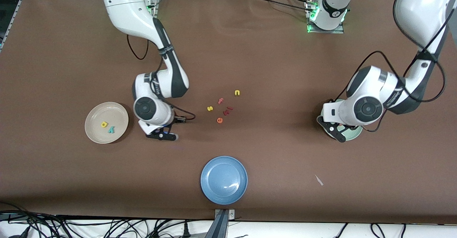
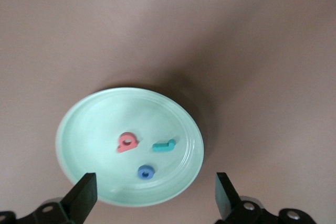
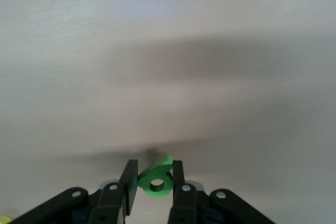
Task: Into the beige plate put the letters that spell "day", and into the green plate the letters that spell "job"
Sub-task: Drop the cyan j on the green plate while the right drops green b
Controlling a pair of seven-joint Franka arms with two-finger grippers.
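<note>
The left gripper hangs open over the green plate, which it half hides in the front view; the right gripper pinches the green a.

**Count of plates, letters and grippers**

Three plates sit on the table: one beige plate at the frame's left, one blue plate at lower centre, one green plate at the right.

Twelve foam letters show in all. Two lie in the beige plate: a yellow d and a teal y. Three lie in the green plate: a salmon-red b, a teal j, a blue o. Six lie loose at mid-table: a yellow n, a yellow s, a pink f, an orange e and two dark red letters. One green a sits between the fingers of the right gripper.

Two grippers appear, the other being the left gripper.
</note>
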